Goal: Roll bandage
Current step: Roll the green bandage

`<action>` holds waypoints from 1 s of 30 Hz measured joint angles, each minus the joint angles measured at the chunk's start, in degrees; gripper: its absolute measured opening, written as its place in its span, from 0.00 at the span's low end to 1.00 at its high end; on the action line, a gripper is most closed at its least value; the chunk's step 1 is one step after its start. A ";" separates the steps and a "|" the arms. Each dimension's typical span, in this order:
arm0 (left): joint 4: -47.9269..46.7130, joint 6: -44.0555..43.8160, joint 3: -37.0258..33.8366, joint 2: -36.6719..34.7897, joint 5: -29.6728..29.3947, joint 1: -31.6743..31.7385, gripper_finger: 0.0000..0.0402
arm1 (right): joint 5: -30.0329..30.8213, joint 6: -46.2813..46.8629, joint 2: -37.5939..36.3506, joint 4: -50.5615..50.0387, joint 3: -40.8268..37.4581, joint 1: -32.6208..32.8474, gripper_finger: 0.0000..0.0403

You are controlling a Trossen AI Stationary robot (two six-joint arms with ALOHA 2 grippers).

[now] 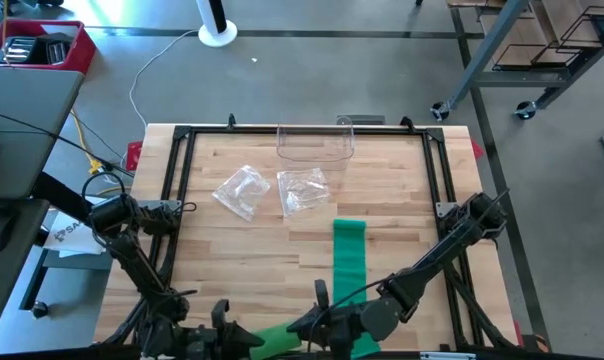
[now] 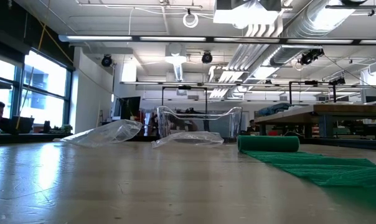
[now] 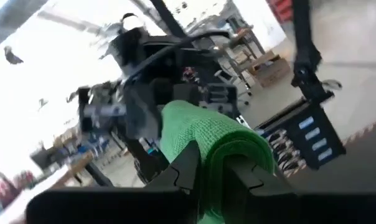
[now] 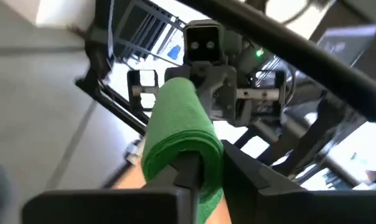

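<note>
Wooden bench (image 1: 242, 262) fills lower middle of high view. Green bandage (image 1: 349, 262) lies as long strip on right half, near end rolled between both arms at near edge. Left gripper (image 1: 244, 340) and right gripper (image 1: 312, 325) meet there. Two crinkly plastic bags (image 1: 241, 190) and clear tray (image 1: 315, 143) sit farther back.

Low view: bandage strip runs back to small roll beside tray; big workshop behind.

Left wrist view: jaws narrow, pinching green roll.

Right wrist view: jaws narrow, pinching roll's other end.
</note>
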 joint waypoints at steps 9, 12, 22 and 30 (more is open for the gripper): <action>2.31 -13.93 0.00 0.02 -5.54 -0.42 0.17 | 6.16 -34.91 -0.11 -1.41 0.00 2.49 0.05; 2.64 -17.15 0.00 0.02 -5.73 -0.42 0.17 | 9.13 -40.29 -0.11 0.45 0.00 3.52 0.07; 2.59 -11.14 0.00 0.02 -4.91 -0.04 0.05 | 10.94 -21.62 -0.11 2.65 0.00 4.31 0.10; 2.56 -2.17 0.00 0.02 -4.84 -1.25 0.02 | 10.88 0.55 -0.10 1.58 1.21 3.92 0.33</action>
